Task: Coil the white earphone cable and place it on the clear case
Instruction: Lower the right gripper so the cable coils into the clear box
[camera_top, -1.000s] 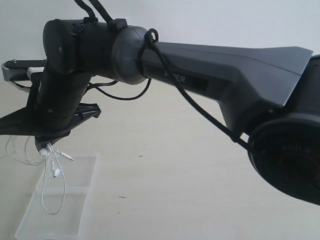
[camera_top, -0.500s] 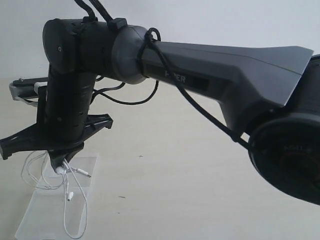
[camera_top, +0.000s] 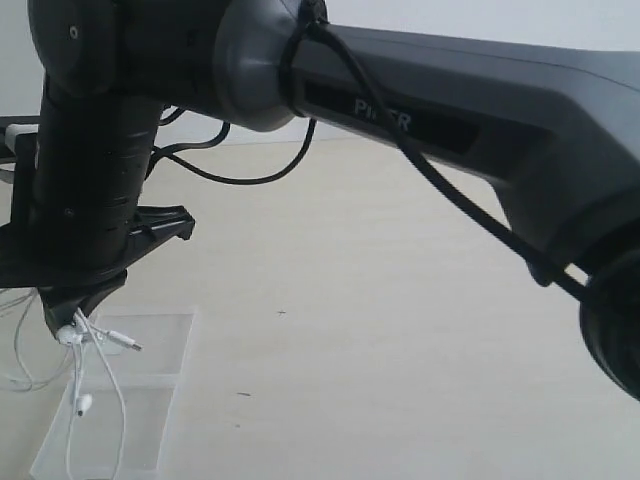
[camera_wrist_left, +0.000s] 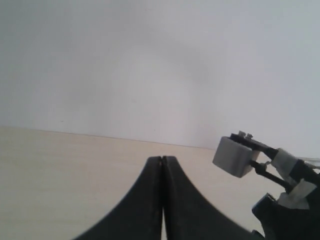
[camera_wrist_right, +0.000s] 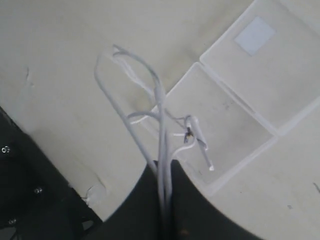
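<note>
a: what's different from half a second back?

b: the right gripper (camera_top: 70, 325) shifts left in the exterior view. so the white earphone cable (camera_top: 83, 404) now dangles over the left edge of the clear case (camera_top: 150, 350) instead of its middle. looks to me like it's still hunting for the drop spot, and the loops look loose, not a tidy coil.

a: fingers?

b: pressed tight, pinching the bunched strands. the left gripper (camera_wrist_left: 162, 167) is pressed together too, with nothing in it.

a: which way does the cable run?

b: long axis is pretty much vertical. it hangs from the pinch at lower left and goes past the bottom edge of the frame. the plug (camera_top: 128, 344) pokes out right, over the case. some slack trails off the left edge, low over the table (camera_top: 400, 350).
</note>
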